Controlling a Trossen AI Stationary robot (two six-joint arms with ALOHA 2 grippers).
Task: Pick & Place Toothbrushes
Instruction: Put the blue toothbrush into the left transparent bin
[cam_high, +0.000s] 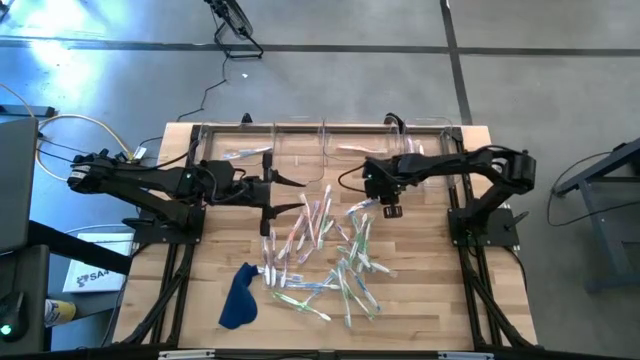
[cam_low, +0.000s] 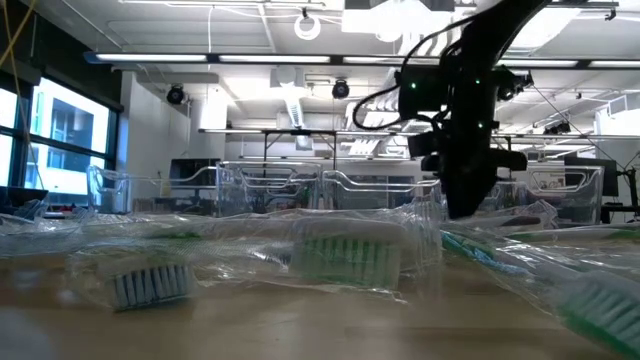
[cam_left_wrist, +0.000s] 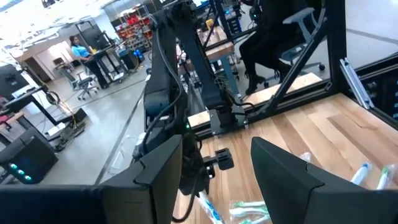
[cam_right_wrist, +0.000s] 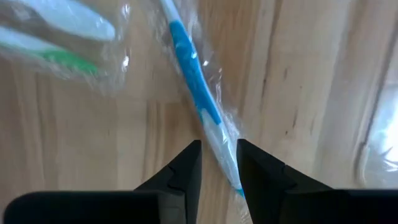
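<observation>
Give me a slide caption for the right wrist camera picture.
Right claw, fingers slightly apart, straddling a wrapped blue toothbrush on the wooden table.

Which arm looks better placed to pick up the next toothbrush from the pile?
Probably the right. The right gripper points down at the pile's far edge, its fingers straddling a blue wrapped toothbrush. The left gripper hangs open, aimed sideways across the table.
</observation>
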